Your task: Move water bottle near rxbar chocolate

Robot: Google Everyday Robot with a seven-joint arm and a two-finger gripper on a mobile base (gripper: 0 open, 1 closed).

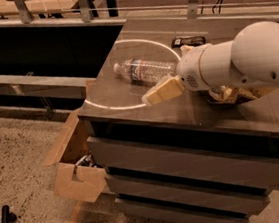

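The water bottle (144, 70) lies on its side on the dark counter (127, 92), white cap pointing left, label band with red and blue marks at its middle. The rxbar chocolate (188, 41), a small flat black bar, lies farther back on the counter, right of the bottle. My gripper (160, 91) shows as a tan finger reaching left from the white arm (244, 61), just in front of and right of the bottle's base, close to it.
A brown-and-cream snack bag (228, 95) lies partly hidden under the arm at the right. The counter has drawers below. An open cardboard box (75, 166) sits on the floor at the left. A railing runs behind the counter.
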